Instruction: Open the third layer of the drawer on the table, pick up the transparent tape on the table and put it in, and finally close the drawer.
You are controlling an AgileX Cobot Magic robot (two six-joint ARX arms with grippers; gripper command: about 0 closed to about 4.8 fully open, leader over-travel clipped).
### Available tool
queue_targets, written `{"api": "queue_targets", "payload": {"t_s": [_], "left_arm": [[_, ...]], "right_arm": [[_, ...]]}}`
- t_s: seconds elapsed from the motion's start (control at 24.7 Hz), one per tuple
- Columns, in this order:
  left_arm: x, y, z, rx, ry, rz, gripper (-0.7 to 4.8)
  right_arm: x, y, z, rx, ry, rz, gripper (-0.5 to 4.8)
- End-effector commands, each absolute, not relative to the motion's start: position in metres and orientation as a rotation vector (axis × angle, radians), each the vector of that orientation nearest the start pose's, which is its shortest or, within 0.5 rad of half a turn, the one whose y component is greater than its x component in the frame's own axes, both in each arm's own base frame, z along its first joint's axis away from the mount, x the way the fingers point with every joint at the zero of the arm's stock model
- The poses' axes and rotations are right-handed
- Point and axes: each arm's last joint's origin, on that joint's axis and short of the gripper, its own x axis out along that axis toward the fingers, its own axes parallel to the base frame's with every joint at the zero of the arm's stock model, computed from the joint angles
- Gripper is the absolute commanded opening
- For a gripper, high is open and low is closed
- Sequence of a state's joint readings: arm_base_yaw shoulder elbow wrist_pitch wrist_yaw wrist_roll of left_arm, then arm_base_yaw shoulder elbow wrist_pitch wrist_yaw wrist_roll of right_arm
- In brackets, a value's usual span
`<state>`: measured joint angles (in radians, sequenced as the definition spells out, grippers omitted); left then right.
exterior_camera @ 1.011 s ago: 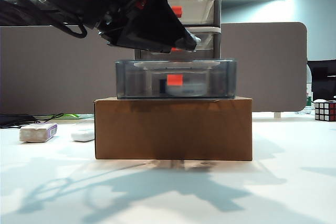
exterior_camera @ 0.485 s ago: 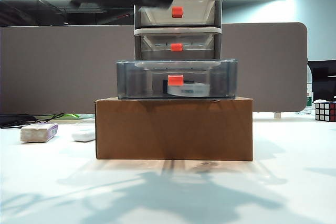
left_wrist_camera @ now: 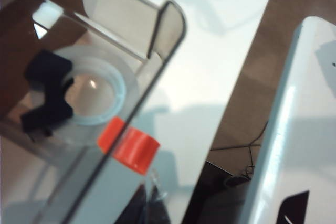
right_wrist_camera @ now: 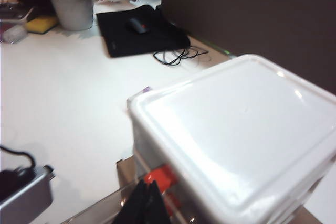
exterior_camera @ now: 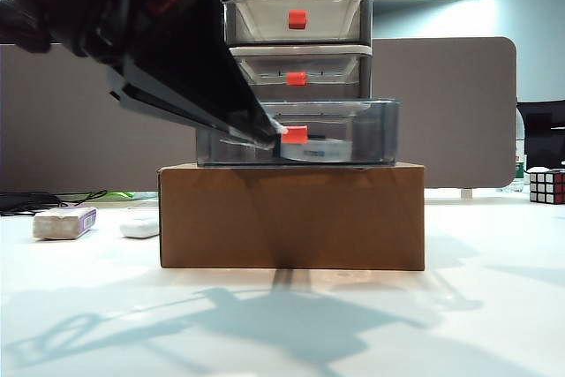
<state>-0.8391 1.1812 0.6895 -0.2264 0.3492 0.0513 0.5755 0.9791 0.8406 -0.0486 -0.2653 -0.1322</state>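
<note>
The drawer [exterior_camera: 298, 50] stands on a brown cardboard box [exterior_camera: 291, 216] on the table [exterior_camera: 282, 324]. Its third layer [exterior_camera: 353, 132] is pulled out, and the transparent tape [exterior_camera: 320, 149] lies flat inside it [left_wrist_camera: 94, 94]. My left gripper [exterior_camera: 272, 135] is shut and empty, its tips at the drawer's front beside the red-orange handle [exterior_camera: 295, 134]. In the left wrist view the gripper [left_wrist_camera: 150, 209] sits just below that handle [left_wrist_camera: 129, 149]. My right gripper [right_wrist_camera: 146, 203] is shut and empty in front of the cabinet, close to a red handle [right_wrist_camera: 160, 176].
A Rubik's cube [exterior_camera: 546, 185] sits at the far right. A small purple-edged block [exterior_camera: 64, 222] and a white object [exterior_camera: 139, 225] lie at the left. A grey partition [exterior_camera: 441, 112] stands behind. The right wrist view shows a potted plant [right_wrist_camera: 76, 9] and a black mat [right_wrist_camera: 139, 32].
The left arm rose from over the open drawer, then came down in front of it with its jaws shut beside the lowest handle. The tape now lies in the drawer.
</note>
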Motion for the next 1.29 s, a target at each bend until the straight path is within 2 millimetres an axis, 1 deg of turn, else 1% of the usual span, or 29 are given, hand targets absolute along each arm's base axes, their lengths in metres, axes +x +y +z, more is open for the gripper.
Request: {"api": "queue_targets", "payload": {"t_s": [0.04, 0.08, 0.12, 0.32, 0.4, 0.53, 0.65, 0.77, 1.05, 1.13, 1.29], "left_arm": [[0.153, -0.185, 0.223, 0.231, 0.678, -1.122, -0.06], [0.154, -0.185, 0.222, 0.236, 0.679, -1.113, -0.06], [0.155, -0.185, 0.222, 0.239, 0.675, -1.103, -0.06], [0.157, -0.185, 0.222, 0.249, 0.655, -1.069, -0.06], [0.158, -0.185, 0.222, 0.253, 0.643, -1.050, -0.06], [0.159, -0.186, 0.223, 0.256, 0.624, -1.029, -0.06], [0.163, -0.186, 0.226, 0.273, 0.565, -0.928, -0.06], [0.168, -0.188, 0.227, 0.268, 0.526, -0.888, -0.06], [0.191, -0.193, 0.212, 0.280, 0.485, -0.807, -0.06], [0.194, -0.195, 0.213, 0.273, 0.451, -0.787, -0.06], [0.198, -0.198, 0.220, 0.246, 0.365, -0.754, -0.06]], "right_arm": [[0.196, 0.136, 0.339, -0.151, 0.118, 0.840, -0.05], [0.204, 0.141, 0.340, -0.153, 0.128, 0.841, -0.05], [0.215, 0.148, 0.342, -0.156, 0.141, 0.841, -0.05], [0.249, 0.168, 0.350, -0.168, 0.179, 0.837, -0.05], [0.260, 0.174, 0.351, -0.175, 0.215, 0.824, -0.05], [0.272, 0.180, 0.348, -0.193, 0.288, 0.790, -0.05], [0.277, 0.182, 0.336, -0.216, 0.373, 0.759, -0.05], [0.276, 0.182, 0.334, -0.220, 0.396, 0.758, -0.05], [0.275, 0.181, 0.331, -0.227, 0.430, 0.760, -0.05], [0.275, 0.181, 0.330, -0.229, 0.441, 0.760, -0.05], [0.274, 0.180, 0.329, -0.235, 0.454, 0.761, -0.05]]}}
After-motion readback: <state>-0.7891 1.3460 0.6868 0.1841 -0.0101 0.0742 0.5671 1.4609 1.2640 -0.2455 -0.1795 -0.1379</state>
